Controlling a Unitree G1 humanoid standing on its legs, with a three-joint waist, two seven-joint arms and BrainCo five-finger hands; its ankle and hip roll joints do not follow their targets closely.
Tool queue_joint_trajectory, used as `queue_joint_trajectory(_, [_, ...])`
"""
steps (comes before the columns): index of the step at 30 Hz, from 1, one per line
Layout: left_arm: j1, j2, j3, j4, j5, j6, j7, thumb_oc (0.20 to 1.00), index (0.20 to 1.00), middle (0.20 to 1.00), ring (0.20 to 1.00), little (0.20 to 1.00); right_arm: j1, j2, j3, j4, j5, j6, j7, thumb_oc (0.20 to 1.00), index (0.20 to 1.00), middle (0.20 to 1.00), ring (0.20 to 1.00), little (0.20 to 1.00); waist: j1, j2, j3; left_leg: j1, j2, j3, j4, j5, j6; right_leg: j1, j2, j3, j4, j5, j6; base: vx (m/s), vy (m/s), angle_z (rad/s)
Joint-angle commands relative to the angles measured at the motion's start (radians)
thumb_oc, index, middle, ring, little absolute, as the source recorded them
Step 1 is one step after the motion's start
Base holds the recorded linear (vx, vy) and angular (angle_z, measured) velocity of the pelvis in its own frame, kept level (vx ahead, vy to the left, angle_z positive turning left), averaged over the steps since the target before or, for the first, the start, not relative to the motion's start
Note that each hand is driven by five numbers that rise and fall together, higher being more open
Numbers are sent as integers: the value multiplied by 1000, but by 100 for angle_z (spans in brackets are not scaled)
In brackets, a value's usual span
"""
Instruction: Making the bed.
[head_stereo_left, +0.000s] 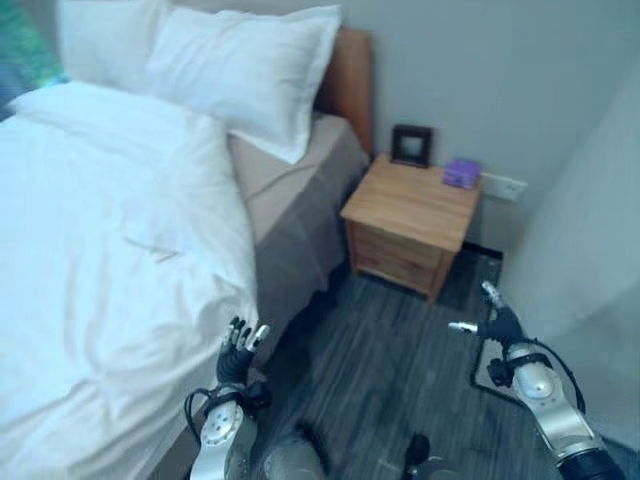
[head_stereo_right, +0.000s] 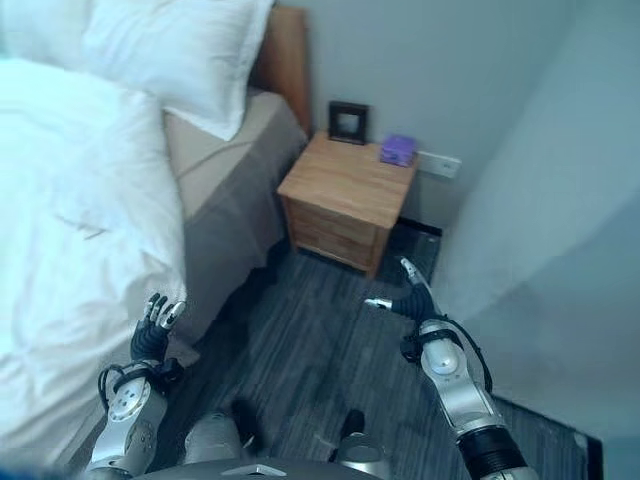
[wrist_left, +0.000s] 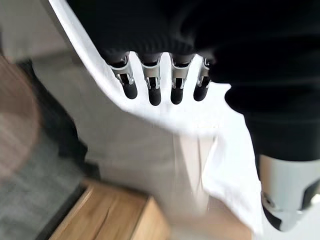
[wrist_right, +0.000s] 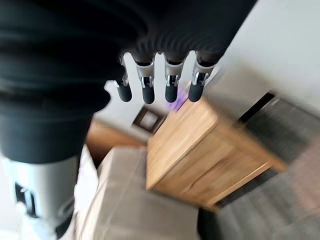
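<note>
Left eye view: nearest, the left hand (head_stereo_left: 240, 350) hangs with fingers straight and empty, just beside the duvet's (head_stereo_left: 110, 250) hanging edge. The right hand (head_stereo_left: 497, 322) is out over the dark floor (head_stereo_left: 390, 370), fingers and thumb spread, holding nothing. The duvet lies rumpled across the bed (head_stereo_left: 295, 200). Beyond stands a wooden nightstand (head_stereo_left: 410, 215) with a frame (head_stereo_left: 412, 145) and purple box (head_stereo_left: 462, 172). Pillows (head_stereo_left: 250, 70) lean at the headboard (head_stereo_left: 350, 85).
</note>
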Motion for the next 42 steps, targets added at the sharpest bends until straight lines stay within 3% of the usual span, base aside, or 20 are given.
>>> queue_joint_trajectory(1, [2,83,47,-84,-19,-19,-26,1000,1000,1000,1000,1000,-17,-38,-60,-53,10,-34,-26,1000,1000,1000,1000,1000,-15,18,-21,118,21,48,-95,-4,11,92,-51,-6,34,-135,69,303,37,145])
queue_joint_trajectory(2, [2,87,45,-83,-16,-15,-29,1000,1000,1000,1000,1000,-18,-41,-58,-57,4,-31,-25,1000,1000,1000,1000,1000,-5,16,-25,114,10,30,-110,0,15,105,-55,-13,54,-136,72,297,72,141])
queue_joint_trajectory(4, [14,94,45,-80,3,-8,-33,1000,1000,1000,1000,1000,-26,-40,-48,-68,-21,-33,-15,1000,1000,1000,1000,1000,7,3,-43,152,-79,-36,-198,-23,56,113,-88,-41,150,-133,102,268,129,79])
queue_joint_trajectory(5, [14,94,45,-80,3,-8,-33,1000,1000,1000,1000,1000,-26,-40,-48,-68,-21,-33,-15,1000,1000,1000,1000,1000,7,3,-43,152,-79,-36,-198,-23,56,113,-88,-41,150,-133,102,275,166,78])
queue_joint_trajectory(8, [-1,137,45,-87,40,-22,-15,1000,1000,1000,1000,1000,-92,-48,-5,-104,-80,-41,-11,1000,1000,1000,1000,1000,5,-24,-41,274,-185,-54,-310,-76,123,-8,-258,-26,523,89,206,277,191,81])
queue_joint_trajectory(9, [-9,151,47,-97,48,-25,-6,1000,1000,1000,1000,1000,-123,-46,8,-120,-90,-42,-14,1000,1000,1000,1000,1000,-6,-25,-25,286,-197,-78,-312,-91,139,-86,-296,26,639,113,208,167,117,107])
queue_joint_trajectory(12, [-35,182,53,-117,59,-35,15,1000,1000,1000,1000,1000,-191,-52,34,-136,-120,-44,-31,1000,1000,1000,1000,1000,-9,-17,-10,283,-175,-89,-309,-81,144,-180,-295,72,677,93,186,78,-50,95])
queue_joint_trajectory(14, [-61,222,76,-141,54,-59,34,1000,1000,1000,1000,1000,-285,-52,65,-139,-121,-48,-46,1000,1000,1000,1000,1000,3,-35,5,275,-162,-163,-308,-81,121,-204,-290,107,541,34,156,127,-271,107])
queue_joint_trajectory(16, [-90,248,81,-149,44,-66,40,1000,1000,1000,1000,1000,-327,-62,65,-145,-120,-43,-49,1000,1000,1000,1000,1000,5,-53,8,270,-161,-233,-310,-92,97,-208,-226,168,348,-36,135,203,-316,115])
queue_joint_trajectory(18, [-113,258,81,-144,36,-71,43,1000,1000,1000,1000,1000,-366,-80,66,-144,-129,-33,-59,1000,1000,1000,1000,1000,3,-72,7,275,-180,-300,-316,-110,83,-214,-166,263,222,-35,143,214,-217,125])
queue_joint_trajectory(19, [-115,258,82,-143,36,-71,43,1000,1000,1000,1000,1000,-370,-80,66,-142,-129,-33,-60,1000,1000,1000,1000,1000,1,-72,7,271,-179,-301,-317,-104,83,-214,-164,260,215,-27,141,286,-187,153])
queue_joint_trajectory(20, [-129,263,79,-122,31,-71,39,1000,1000,1000,1000,1000,-419,-91,73,-137,-133,-27,-71,1000,1000,1000,1000,1000,5,-83,5,278,-197,-364,-321,-126,75,-226,-127,308,160,-16,142,269,-153,152])
queue_joint_trajectory(24, [-153,277,69,-81,40,-67,25,1000,1000,1000,1000,1000,-519,-89,108,-97,-151,-11,-84,1000,1000,1000,1000,1000,6,-95,7,280,-216,-434,-328,-133,71,-253,-95,304,126,21,131,180,-124,141])
queue_joint_trajectory(27, [-147,279,63,-42,40,-59,4,1000,1000,1000,1000,1000,-661,-91,176,47,-174,16,-93,1000,1000,1000,1000,1000,27,-102,-6,283,-233,-475,-320,-139,60,-184,-98,247,52,34,117,145,-121,62])
queue_joint_trajectory(33, [-119,309,85,-19,31,-65,10,1000,1000,1000,1000,1000,-894,-123,259,200,-198,36,-115,1000,1000,1000,1000,1000,48,-79,1,271,-214,-489,-315,-127,38,-169,-77,215,34,27,102,84,-64,23])
queue_joint_trajectory(35, [-122,310,94,-37,0,-77,18,1000,1000,1000,1000,1000,-972,-136,278,286,-203,44,-143,1000,1000,1000,1000,1000,70,-66,38,209,-217,-497,-210,-161,26,-178,-83,203,27,16,82,-19,-64,1])
queue_joint_trajectory(37, [-159,318,75,-47,-13,-98,20,1000,1000,1000,1000,1000,-1025,-175,296,347,-219,42,-167,1000,1000,1000,1000,1000,82,-61,81,107,-174,-434,-116,-138,-9,-181,-110,162,17,13,85,-117,12,30])
queue_joint_trajectory(39, [-175,320,74,-45,-23,-99,17,1000,1000,1000,1000,1000,-1065,-195,312,388,-228,50,-181,1000,1000,1000,1000,1000,81,-42,81,81,-135,-393,-134,-112,-17,-194,-112,139,11,10,93,-38,100,91])
queue_joint_trajectory(41, [-175,337,81,-37,-14,-96,14,1000,1000,1000,1000,1000,-1126,-243,353,413,-272,61,-183,1000,1000,1000,1000,1000,80,-20,82,88,-100,-353,-226,-70,-29,-208,-116,120,11,11,110,-19,143,35])
queue_joint_trajectory(42, [-183,363,72,-41,2,-93,3,1000,1000,1000,1000,1000,-1133,-240,349,477,-303,67,-205,1000,1000,1000,1000,1000,71,8,88,89,-96,-336,-302,-9,-35,-252,-105,110,11,23,116,-47,127,-11])
